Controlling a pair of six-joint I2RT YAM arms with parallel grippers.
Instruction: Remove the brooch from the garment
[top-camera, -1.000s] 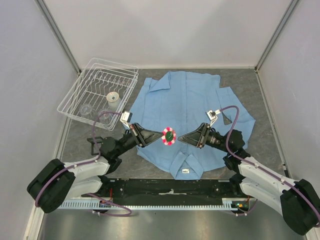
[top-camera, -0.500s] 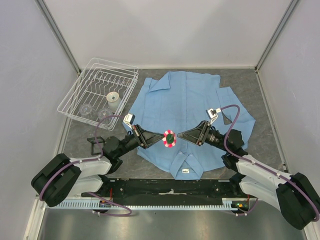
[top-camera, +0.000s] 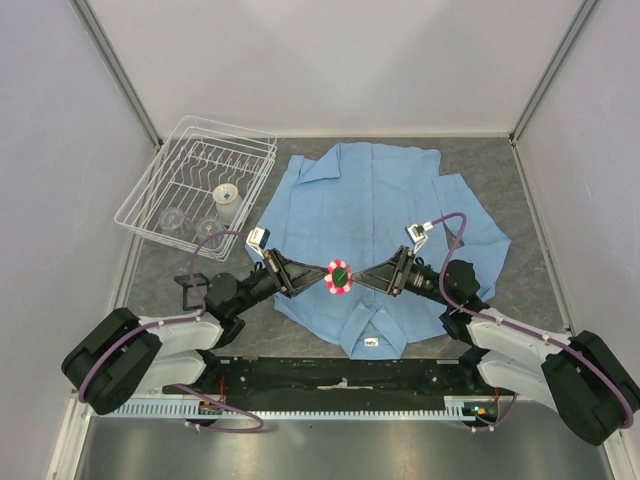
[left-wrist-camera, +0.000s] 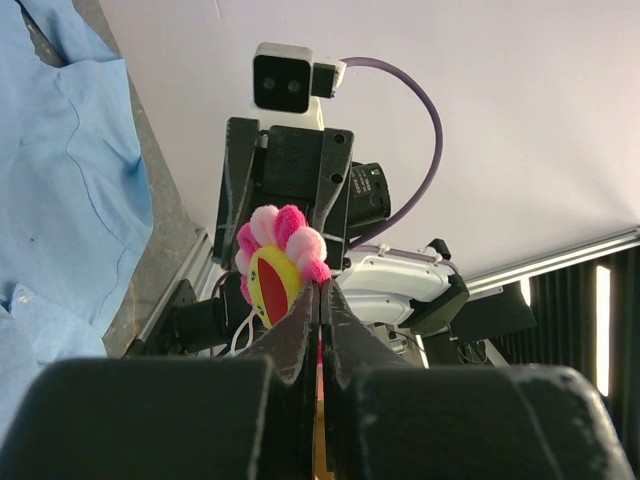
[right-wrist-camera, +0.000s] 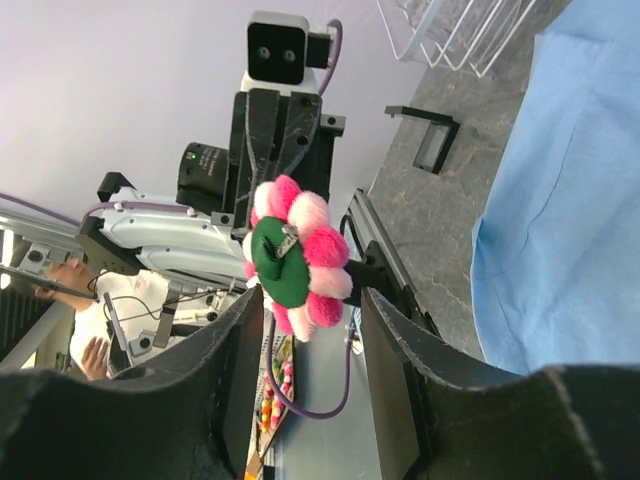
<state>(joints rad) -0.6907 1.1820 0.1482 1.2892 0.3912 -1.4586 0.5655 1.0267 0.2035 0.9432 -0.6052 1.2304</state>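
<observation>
The brooch (top-camera: 339, 276), pink and white petals round a yellow face and a green back, hangs in the air above the lower front of the garment (top-camera: 380, 200). My left gripper (top-camera: 322, 281) is shut on its rim; in the left wrist view the closed fingertips (left-wrist-camera: 305, 300) pinch the petal edge of the brooch (left-wrist-camera: 278, 260). My right gripper (top-camera: 359, 282) faces it from the right, open. In the right wrist view the brooch (right-wrist-camera: 295, 255) sits just beyond the right gripper's (right-wrist-camera: 313, 297) spread fingertips. The light blue garment (right-wrist-camera: 570, 200) lies flat below.
A white wire dish rack (top-camera: 200, 185) stands at the back left with a small white cup (top-camera: 227, 195) in it. A small black bracket (top-camera: 190, 290) lies left of the shirt. Enclosure walls stand close on three sides.
My right gripper has crept left, bringing its fingers closer to the brooch. The left gripper has shifted slightly and still holds the brooch in about the same spot.
</observation>
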